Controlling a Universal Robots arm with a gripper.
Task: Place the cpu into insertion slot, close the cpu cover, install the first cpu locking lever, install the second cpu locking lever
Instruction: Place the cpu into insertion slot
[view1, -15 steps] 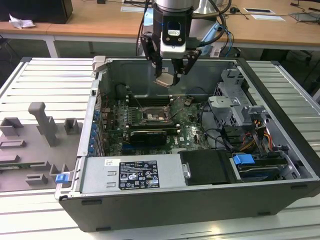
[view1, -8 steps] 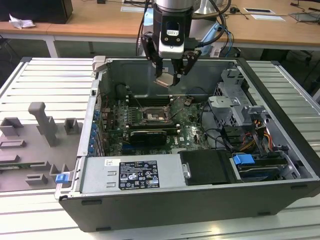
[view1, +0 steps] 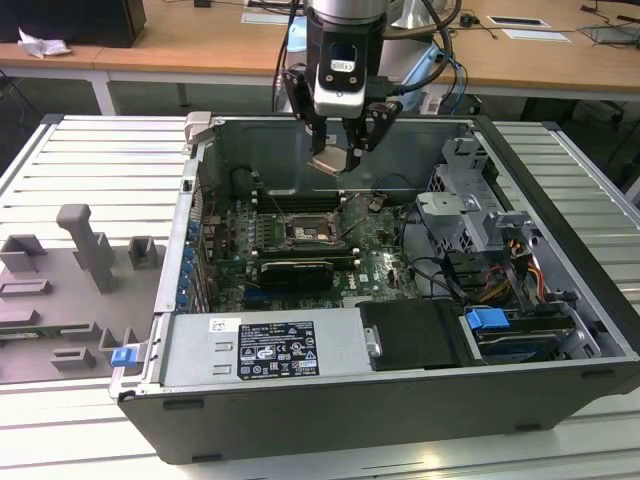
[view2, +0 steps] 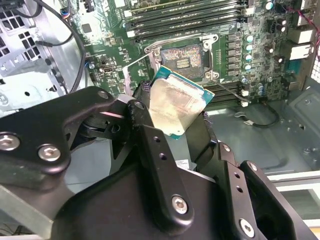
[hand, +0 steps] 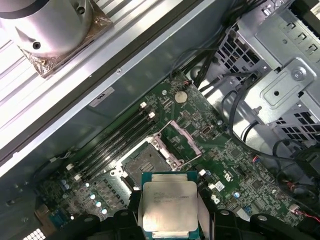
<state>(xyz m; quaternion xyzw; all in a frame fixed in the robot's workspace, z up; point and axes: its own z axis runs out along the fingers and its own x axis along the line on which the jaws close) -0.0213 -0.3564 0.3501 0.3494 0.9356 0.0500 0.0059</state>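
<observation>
Gripper (view1: 343, 150) pinches the cpu (view1: 330, 162) by its edges, high over the case. Insertion slot (view1: 305, 232) sits uncovered below, slightly toward the exterior view's left, with the cpu cover (hand: 182, 142) folded back beside it.

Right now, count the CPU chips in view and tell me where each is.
1. The cpu is clamped in the gripper, above the empty insertion slot. Others could lie hidden elsewhere inside the case.
</observation>
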